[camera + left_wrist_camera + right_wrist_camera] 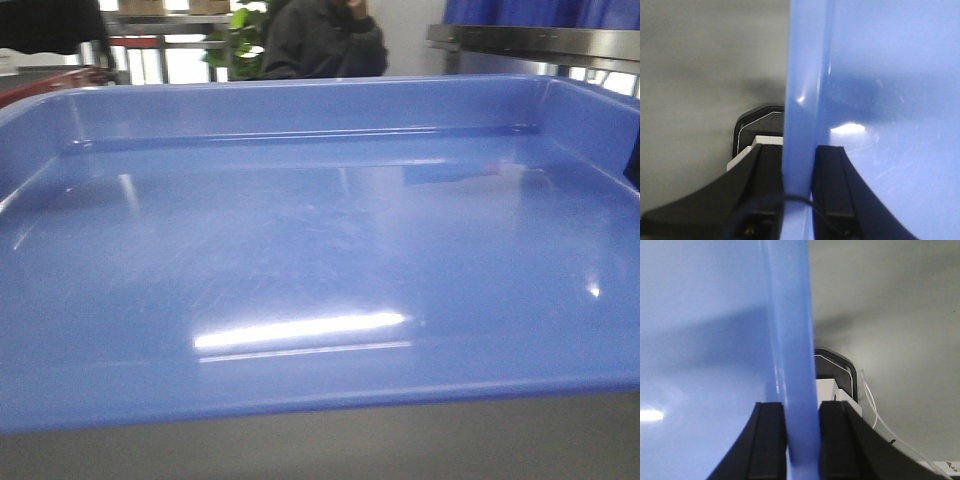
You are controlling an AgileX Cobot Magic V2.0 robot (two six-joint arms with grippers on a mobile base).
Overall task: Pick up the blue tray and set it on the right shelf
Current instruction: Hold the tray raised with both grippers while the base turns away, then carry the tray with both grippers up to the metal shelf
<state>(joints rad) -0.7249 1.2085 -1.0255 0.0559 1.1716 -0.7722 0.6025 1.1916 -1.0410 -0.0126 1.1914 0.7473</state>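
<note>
Tray [320, 250], one; left claw [799, 152], right claw [801, 406]

**Periwinkle, Black and Steel**

The blue tray [320, 250] is glossy periwinkle, streaked with white glare. The left gripper [799, 185] and right gripper [801, 425] are black against a grey floor [700, 60]. At far right the right shelf [540, 42] gleams silver. A far person [320, 45] wears charcoal beside green leaves [232, 45].

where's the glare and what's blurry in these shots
Front view: a bright glare streak on the blue tray floor, background soft. Left wrist view: small highlight on the tray, left gripper blurred. Right wrist view: right gripper blurred, shadow across tray.
</note>
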